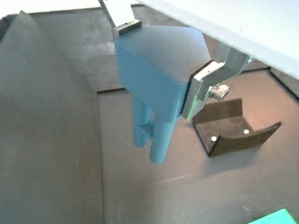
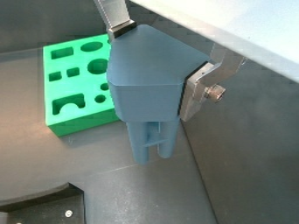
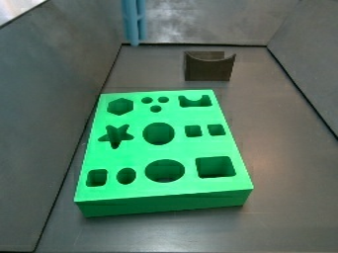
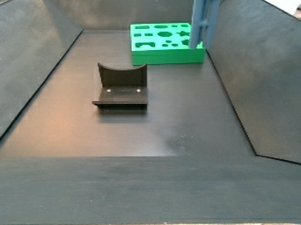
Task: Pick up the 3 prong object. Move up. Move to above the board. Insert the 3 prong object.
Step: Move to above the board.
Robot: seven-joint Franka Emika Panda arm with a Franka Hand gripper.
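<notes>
3 prong object (image 2: pixel 149 83) clamped in the hand (image 2: pixel 160 54) — side views show only its prongs (image 3: pixel 132 22).

Even, fairly dim light, soft faint shadows, mild blur and low resolution in all 4 views.

Gripper (image 2: pixel 158 63) shows only as two silver finger plates in both wrist views, upper parts cut by the frame edge, pads showing only as dark edges against the head of the 3 prong object (image 2: pixel 146 83) clamped between them; how many prongs can't be counted there. In both side views only the thin blue prong end of the piece (image 3: pixel 130 22) enters from the top edge, head and gripper out of frame. Board (image 1: pixel 281 218) is just a green corner at a wrist view's edge; fixture (image 2: pixel 47 210) is cropped too.
</notes>
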